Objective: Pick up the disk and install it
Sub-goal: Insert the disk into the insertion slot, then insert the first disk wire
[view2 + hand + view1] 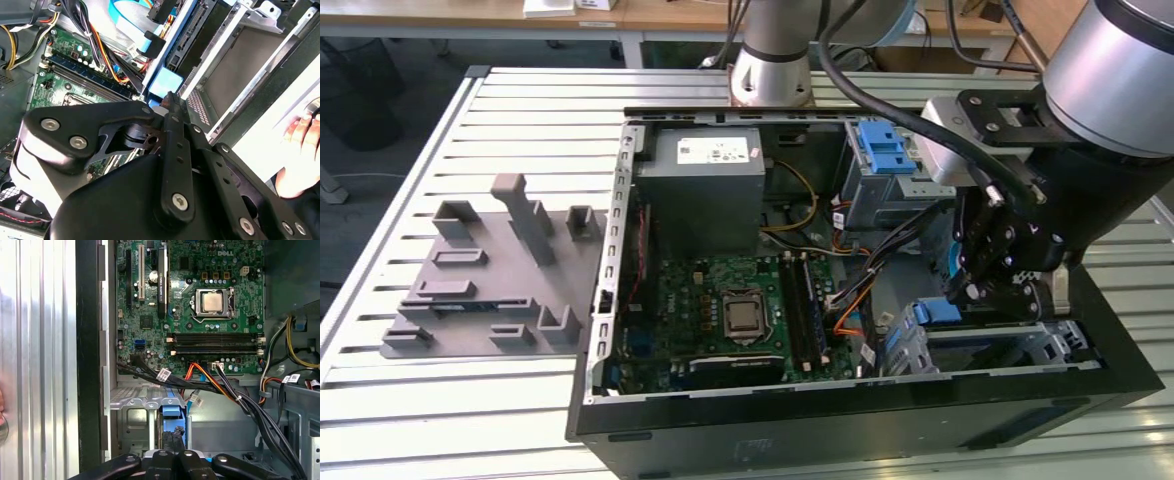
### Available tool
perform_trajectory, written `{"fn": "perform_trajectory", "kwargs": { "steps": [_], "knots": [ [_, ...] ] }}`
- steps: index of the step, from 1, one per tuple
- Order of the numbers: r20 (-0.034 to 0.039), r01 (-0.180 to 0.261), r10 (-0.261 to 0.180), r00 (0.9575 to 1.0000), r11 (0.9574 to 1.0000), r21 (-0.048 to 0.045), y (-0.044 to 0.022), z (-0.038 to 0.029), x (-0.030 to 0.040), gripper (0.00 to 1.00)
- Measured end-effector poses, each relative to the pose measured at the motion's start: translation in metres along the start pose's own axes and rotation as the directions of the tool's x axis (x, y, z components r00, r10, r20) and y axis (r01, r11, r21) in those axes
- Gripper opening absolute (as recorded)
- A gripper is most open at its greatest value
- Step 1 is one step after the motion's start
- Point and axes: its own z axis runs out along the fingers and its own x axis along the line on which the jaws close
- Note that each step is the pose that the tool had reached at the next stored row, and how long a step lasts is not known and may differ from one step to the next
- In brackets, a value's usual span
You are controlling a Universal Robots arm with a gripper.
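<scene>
Exterior view, scene: open computer case [854,410] lying on a slatted metal table [520,100], side panel off.
Exterior view, arm: black gripper [1003,285] lowered into the case at the exterior view's right, over the drive bay [1014,345] in the near corner.
Exterior view, disk: blue bracket edge of the disk [941,312] showing just below the gripper, standing on edge inside the drive bay.
First wrist view, disk: disk [171,422] seen edge-on, upright in its slot, blue bracket tab on top, grey metal cage walls on both sides.
First wrist view, fingers: two black fingers [172,440] pressed together against the thin edge of the disk.
Second wrist view, gripper: gripper [167,107] with fingers drawn tight together, tips at the blue bracket of the disk [165,82].
Grip state: clamped on the disk's edge, no gap visible between fingers.
Motherboard: green motherboard [727,310] in the case centre, bare processor [212,301] exposed in its socket.
Power supply: grey box [710,185] in the far corner of the case, well apart from the gripper.
Cables: black, orange and yellow cable bundle [225,387] running between motherboard and drive bay.
Fixture: grey moulded holder [494,270] on the table, at the exterior view's left of the case.
Person: a hand [300,150] resting on the pale surface beside the case in the second wrist view.
</scene>
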Motion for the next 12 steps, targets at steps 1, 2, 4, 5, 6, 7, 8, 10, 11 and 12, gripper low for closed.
{"fn": "perform_trajectory", "kwargs": {
  "steps": [1, 2, 4, 5, 6, 7, 8, 10, 11, 12],
  "knots": [
    [0.0, 0.0, 0.0, 1.0, 1.0, 0.0, 0.0, 0.0, 0.0, 0.11],
    [0.0, 0.0, 0.0, 1.0, 1.0, 0.0, 0.0, 0.0001, 0.0, 0.11],
    [0.0, 0.0, 0.0, 1.0, 1.0, 0.0001, 0.0, 0.0002, 0.0, 0.11],
    [0.0, 0.0, 0.0, 1.0, 1.0, 0.0, 0.0, 0.0002, 0.0, 0.11],
    [0.0, 0.0, 0.0, 1.0, 1.0, 0.0, 0.0, 0.0003, 0.0, 0.11],
    [0.0, 0.0, 0.0, 1.0, 1.0, 0.0, 0.0, 0.0003, 0.0, 0.11],
    [0.0, 0.0, 0.0, 1.0, 1.0, 0.0, 0.0, 0.0003, 0.0, 0.11],
    [0.0, 0.0, 0.0, 1.0, 1.0, 0.0, 0.0, 0.0004, 0.0, 0.11],
    [0.0, 0.0, 0.0, 1.0, 1.0, 0.0, 0.0, 0.0005, 0.0, 0.11],
    [0.0, 0.0, 0.0, 1.0, 1.0, 0.0, -0.0001, 0.0005, 0.0, 0.11]
  ]
}}
